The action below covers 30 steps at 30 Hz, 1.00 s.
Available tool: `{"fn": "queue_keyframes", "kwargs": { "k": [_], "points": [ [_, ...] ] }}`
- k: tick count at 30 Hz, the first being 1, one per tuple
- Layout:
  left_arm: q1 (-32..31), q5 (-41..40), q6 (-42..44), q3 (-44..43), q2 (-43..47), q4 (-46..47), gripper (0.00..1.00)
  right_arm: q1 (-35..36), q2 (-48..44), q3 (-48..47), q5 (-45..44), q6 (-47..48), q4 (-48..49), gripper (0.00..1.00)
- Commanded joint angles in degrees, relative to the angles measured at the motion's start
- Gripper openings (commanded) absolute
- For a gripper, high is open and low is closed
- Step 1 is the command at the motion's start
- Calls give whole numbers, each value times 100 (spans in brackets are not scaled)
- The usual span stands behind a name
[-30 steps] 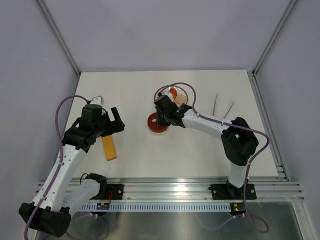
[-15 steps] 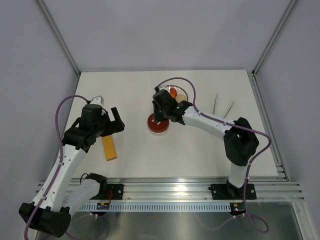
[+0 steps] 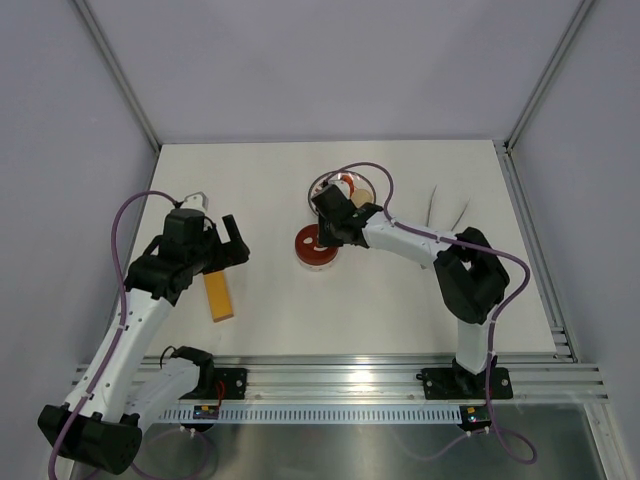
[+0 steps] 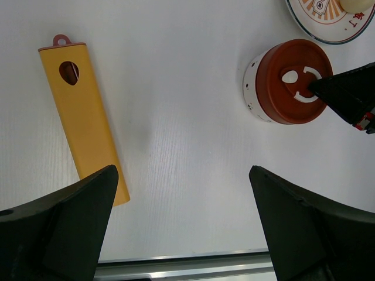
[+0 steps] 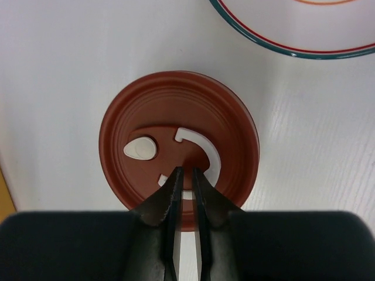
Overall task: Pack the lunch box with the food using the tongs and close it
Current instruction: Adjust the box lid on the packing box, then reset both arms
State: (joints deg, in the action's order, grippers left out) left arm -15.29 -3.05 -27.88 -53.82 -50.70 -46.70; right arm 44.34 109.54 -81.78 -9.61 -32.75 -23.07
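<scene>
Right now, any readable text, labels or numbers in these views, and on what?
No text can be read in any view.
On the dark-red lid: a white curl and an oval, marks only, no letters.
On the patterned plate: small red marks near the rim, too small to read.
On the yellow bar: nothing printed.

Interior of lunch box [image 4: 251, 88] under lid [image 4: 278, 98]

Place: robotics lab test cell.
Enclosure: plain pale grey wall panels [image 3: 330, 60] on three sides, joined by slim aluminium corner posts [image 3: 115, 72].
Bench: bare white rectangular bench [image 3: 400, 310].
Mounting: slotted silver aluminium rail [image 3: 350, 378] along the near edge, carrying white-and-black jointed left arm [image 3: 125, 335] and right arm [image 3: 410, 243].
Wiring: exposed purple cable [image 3: 113, 245] looped along each arm.
</scene>
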Motion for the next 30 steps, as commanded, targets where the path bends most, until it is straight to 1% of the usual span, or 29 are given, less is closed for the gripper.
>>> {"fn": "queue_keyframes", "kwargs": {
  "k": [1,3,6,8,10,11,12,15,16,19,20,21,25,26,27,30],
  "points": [
    [0,24,37,21,51,222,99,5,-406,-13,-59,-3,-215,17],
    [0,24,46,-5,42,214,99,5,-782,-40,-59,84,-216,17],
    [0,6,63,-58,16,205,99,5,-1388,-5,-313,207,-233,19],
    [0,-3,55,-76,7,214,99,5,-1636,39,-795,278,-399,20],
    [-9,-3,55,-85,-1,222,99,-4,-1935,144,-1278,340,-627,33],
    [0,6,54,-76,-2,240,99,-39,-2014,188,-1402,366,-716,42],
    [-9,23,54,-67,7,257,99,-57,-2154,293,-1517,392,-812,66],
    [0,85,37,-41,-2,354,99,-83,-2313,478,-2210,218,-1348,85],
    [0,94,28,-23,-2,372,99,-92,-2392,548,-2560,138,-1680,93],
    [0,120,10,3,-37,468,99,-109,-2673,943,-3098,-257,-2130,98],
    [0,138,11,3,-45,495,99,-118,-2814,1101,-3161,-336,-2140,99],
    [0,147,19,3,-80,512,99,-127,-3119,1485,-3179,-433,-2105,99],
    [0,173,46,12,-142,582,99,-224,-3833,2279,-2802,-530,-1746,99],
    [0,190,46,21,-160,592,99,-224,-3948,2489,-2749,-696,-1736,99],
    [0,208,46,30,-168,600,99,-224,-4184,2587,-2748,-758,-1762,99],
    [-9,261,37,100,-186,653,99,-224,-4519,2894,-2766,-1013,-1797,100]
  ]
}}
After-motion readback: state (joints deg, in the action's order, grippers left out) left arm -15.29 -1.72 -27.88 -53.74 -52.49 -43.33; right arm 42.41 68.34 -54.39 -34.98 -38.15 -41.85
